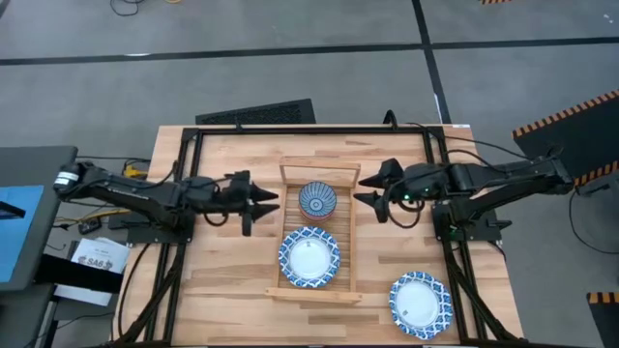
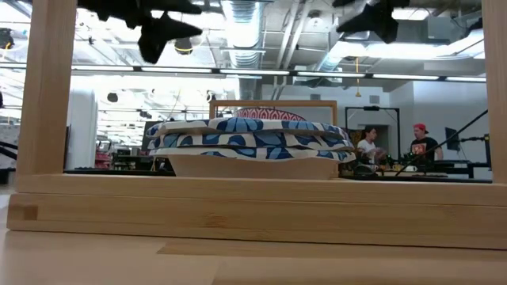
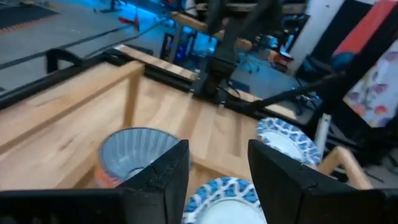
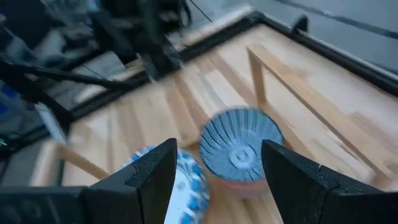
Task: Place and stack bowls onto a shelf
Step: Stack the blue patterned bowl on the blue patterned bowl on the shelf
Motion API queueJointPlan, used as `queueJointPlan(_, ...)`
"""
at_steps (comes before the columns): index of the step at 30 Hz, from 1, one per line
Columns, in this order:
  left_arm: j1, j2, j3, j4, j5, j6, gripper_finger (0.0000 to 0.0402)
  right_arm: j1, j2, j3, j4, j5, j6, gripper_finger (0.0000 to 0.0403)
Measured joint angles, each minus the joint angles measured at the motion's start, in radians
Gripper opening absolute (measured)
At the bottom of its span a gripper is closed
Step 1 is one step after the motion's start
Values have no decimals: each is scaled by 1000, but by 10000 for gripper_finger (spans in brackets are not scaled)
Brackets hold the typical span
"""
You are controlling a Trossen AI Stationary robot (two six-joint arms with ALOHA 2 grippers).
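Note:
The light-wood slatted shelf [image 1: 343, 242] lies mid-table. A small deep bowl [image 1: 317, 200], blue ribbed inside and red outside, sits on its far half. A wide blue-and-white patterned bowl [image 1: 309, 256] sits on its near half; in the low view it shows as a stack [image 2: 252, 145]. Another wide patterned bowl [image 1: 421, 304] rests on the table near the right near corner. My left gripper [image 1: 269, 205] hovers open left of the shelf. My right gripper [image 1: 366, 189] hovers open right of it. Both wrist views show the small bowl [image 3: 134, 154] [image 4: 241, 149] ahead of the open fingers.
A black frame rail [image 1: 309, 129] runs along the table's far edge and down both sides. Bare plank tabletop [image 1: 232, 275] lies left of the shelf. People sit in the room beyond the table [image 2: 396, 149].

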Motion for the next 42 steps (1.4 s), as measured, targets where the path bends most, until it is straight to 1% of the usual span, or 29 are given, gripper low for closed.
queueJointPlan(2, 17, -29, -31, 14, -4, -8, 149, 1, 0, 1, 30, -4, -6, 260)
queueJointPlan(6, 26, -49, -43, 16, -3, -25, 149, 0, 2, 0, 28, -4, -14, 260)
queueJointPlan(9, 25, -48, -43, 25, -3, 20, 149, 0, 3, 0, 25, -6, -14, 260)
queueJointPlan(11, 25, -48, -43, 24, -3, 53, 149, -1, 2, 0, 24, -34, 13, 260)
queueJointPlan(13, 25, -48, -43, 25, -3, 78, 149, -7, 1, 19, -40, -109, 112, 260)
queueJointPlan(16, 25, -48, -43, 23, -4, 111, 149, -22, 21, 81, -265, -321, 220, 260)
queueJointPlan(18, 25, -48, -43, 22, -4, 120, 149, -1, 41, 88, -391, -435, 273, 260)
queueJointPlan(20, 25, -48, -43, 18, -5, 120, 149, 49, 57, 80, -463, -501, 320, 260)
queueJointPlan(21, 25, -48, -43, 15, -8, 120, 149, 80, 65, 75, -483, -517, 333, 260)
queueJointPlan(25, 25, -48, -43, 15, -13, 120, 148, 239, 106, 30, -577, -530, 404, 260)
queueJointPlan(31, 25, -48, -43, 15, -13, 120, 148, 469, 140, -119, -580, -531, 597, 260)
queueJointPlan(34, 25, -47, -43, 14, -13, 120, 148, 523, 157, -189, -565, -521, 671, 260)
queueJointPlan(37, 25, -47, -43, 10, -23, 120, 148, 552, 174, -232, -518, -521, 684, 260)
queueJointPlan(42, 25, -47, -43, 9, -39, 121, 148, 585, 213, -259, -439, -524, 683, 260)
